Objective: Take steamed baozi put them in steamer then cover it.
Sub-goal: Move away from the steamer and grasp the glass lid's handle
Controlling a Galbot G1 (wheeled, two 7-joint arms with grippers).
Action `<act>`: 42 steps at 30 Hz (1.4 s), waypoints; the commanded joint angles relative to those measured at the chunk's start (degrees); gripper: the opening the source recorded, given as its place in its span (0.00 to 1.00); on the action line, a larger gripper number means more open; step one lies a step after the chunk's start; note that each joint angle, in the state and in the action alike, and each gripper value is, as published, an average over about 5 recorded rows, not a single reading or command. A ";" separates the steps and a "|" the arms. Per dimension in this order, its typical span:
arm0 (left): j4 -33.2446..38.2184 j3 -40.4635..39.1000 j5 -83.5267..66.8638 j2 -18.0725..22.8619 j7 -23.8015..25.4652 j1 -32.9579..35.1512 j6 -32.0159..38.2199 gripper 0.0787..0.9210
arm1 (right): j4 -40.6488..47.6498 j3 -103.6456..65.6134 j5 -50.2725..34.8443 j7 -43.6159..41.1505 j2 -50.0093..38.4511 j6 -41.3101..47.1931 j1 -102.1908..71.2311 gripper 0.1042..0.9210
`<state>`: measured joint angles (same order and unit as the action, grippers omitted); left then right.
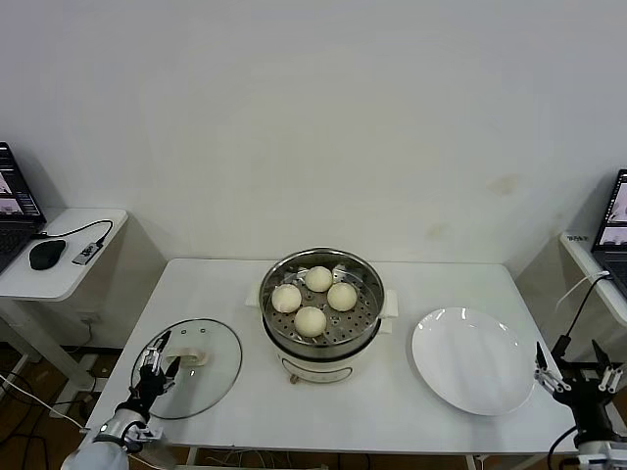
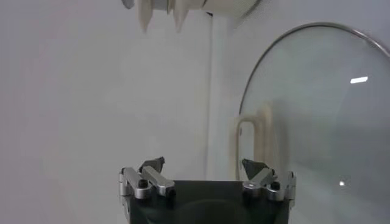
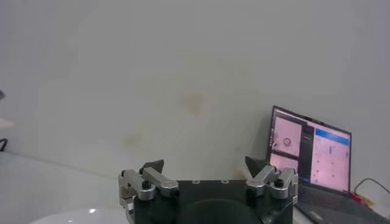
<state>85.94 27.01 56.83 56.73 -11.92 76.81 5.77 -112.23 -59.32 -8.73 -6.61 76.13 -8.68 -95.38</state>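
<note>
Four steamed baozi (image 1: 313,296) already sit on the perforated tray inside the steamer (image 1: 367,284), which stands at the middle of the white tabletop (image 1: 411,279). The glass cover (image 1: 211,364) lies flat near the tabletop's front left corner, its cream bar handle (image 1: 193,356) facing up.

The left gripper (image 1: 157,369) hovers over the cover's glass, beside the handle, with fingers spread and nothing held. The right gripper (image 1: 576,372) waits off the front right corner, also spread and empty.

The risk, as I judge it, is the lid: the gripper sits over the glass beside the handle (the only part made for gripping), and closing there could slide the smooth glass off the nearby edge. Carried tilted, the cover could also clip the steamer's rim or land on the buns.

An empty white plate (image 1: 475,360) lies right of the steamer, out of the lid's path. Side desks carry a mouse (image 1: 47,254) and laptops (image 1: 612,225). Nothing stands between cover and steamer.
</note>
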 commanded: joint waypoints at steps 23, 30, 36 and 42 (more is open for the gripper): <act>-7.74 -4.16 -0.29 0.55 0.14 -7.10 -0.04 0.48 | 0.88 1.66 3.56 -0.37 1.81 -1.02 -0.63 0.88; -7.01 -3.71 -1.26 0.75 -1.76 -6.45 0.55 0.24 | 1.04 2.43 4.26 -0.42 2.23 -1.27 -0.38 0.88; -0.92 -0.45 -1.13 0.68 -3.53 -2.90 -0.20 0.08 | 1.09 2.88 4.39 -0.45 2.02 -1.43 -0.26 0.88; 9.44 5.21 -0.33 0.41 -2.82 3.78 -5.37 0.07 | 1.09 3.42 4.55 -0.48 1.61 -1.50 -0.21 0.88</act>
<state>83.76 26.17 56.10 57.43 -14.34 73.69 5.00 -111.12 -56.15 -4.45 -7.08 77.83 -10.16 -95.61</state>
